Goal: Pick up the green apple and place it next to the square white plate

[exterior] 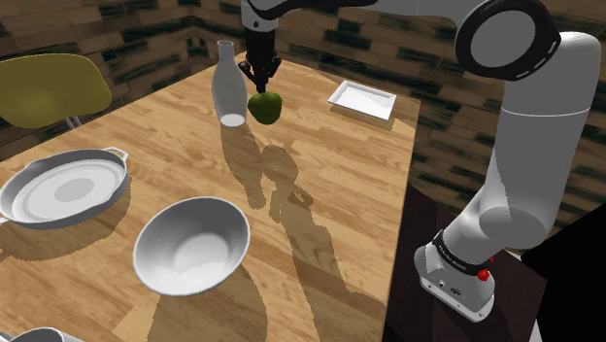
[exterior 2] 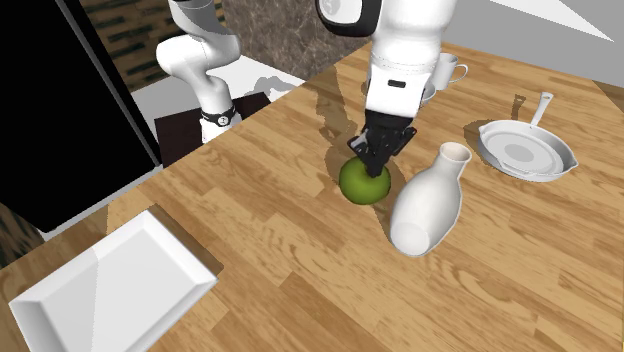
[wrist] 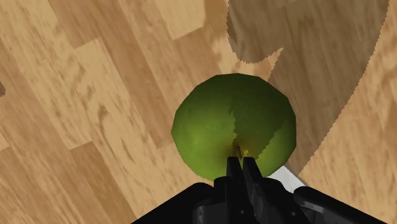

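The fingers [wrist: 234,175] are clenched, nearly meeting, on the very top of the apple [exterior: 265,107]. In the shoulder view it sits just at 3 o'clock of the vase [exterior: 229,89], though I cannot tell whether it touches the surface [exterior: 320,214]. The plate [exterior: 362,99] lies further off at 3 o'clock. The apple looks firm, smooth, round and light. So small a pinch may slip, and a hold across its widest part seems safer.
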